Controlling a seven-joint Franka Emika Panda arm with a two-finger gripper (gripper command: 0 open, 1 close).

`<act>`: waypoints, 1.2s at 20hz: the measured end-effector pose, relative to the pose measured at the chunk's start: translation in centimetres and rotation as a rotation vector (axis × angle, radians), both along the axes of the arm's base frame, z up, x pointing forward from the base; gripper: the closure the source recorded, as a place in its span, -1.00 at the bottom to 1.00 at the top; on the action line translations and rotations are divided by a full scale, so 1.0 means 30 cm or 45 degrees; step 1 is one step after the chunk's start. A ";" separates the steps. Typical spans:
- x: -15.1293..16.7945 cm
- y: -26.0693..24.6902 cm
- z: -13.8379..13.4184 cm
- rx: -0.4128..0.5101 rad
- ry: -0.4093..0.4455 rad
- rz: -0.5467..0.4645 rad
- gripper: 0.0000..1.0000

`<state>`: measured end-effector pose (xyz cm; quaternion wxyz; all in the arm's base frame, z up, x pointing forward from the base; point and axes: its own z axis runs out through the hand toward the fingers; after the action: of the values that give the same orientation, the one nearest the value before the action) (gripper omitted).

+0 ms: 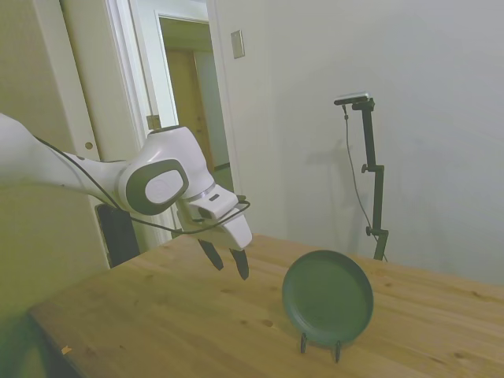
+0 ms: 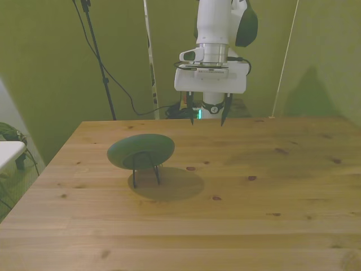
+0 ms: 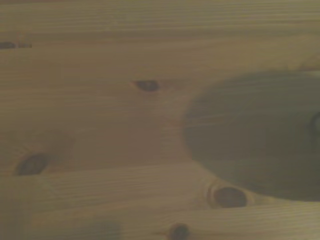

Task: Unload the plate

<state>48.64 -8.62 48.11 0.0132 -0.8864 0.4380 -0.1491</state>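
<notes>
The round dark green matte plate [image 1: 327, 298] [image 2: 141, 150] stands on edge in a thin black wire stand [image 1: 318, 345] [image 2: 145, 168] on the wooden surface [image 2: 237, 197]. The white arm's fingers [image 1: 227, 261] [image 2: 208, 116] hang spread, empty, well apart from it.
</notes>
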 end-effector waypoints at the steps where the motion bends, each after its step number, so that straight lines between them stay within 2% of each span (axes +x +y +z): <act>1: -0.001 -0.008 -0.002 -0.035 -0.019 -0.011 -1.00; 5: -0.024 -0.055 -0.036 -0.155 -0.091 -0.057 -1.00; 11: -0.038 -0.136 -0.033 -0.240 -0.247 -0.115 -1.00; 18: -0.036 -0.246 -0.034 -0.206 -0.382 -0.174 -1.00; 24: 0.038 -0.285 -0.051 -0.133 -0.446 -0.134 -1.00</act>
<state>49.78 -17.18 46.58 0.0352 -0.8223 0.4664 -0.3242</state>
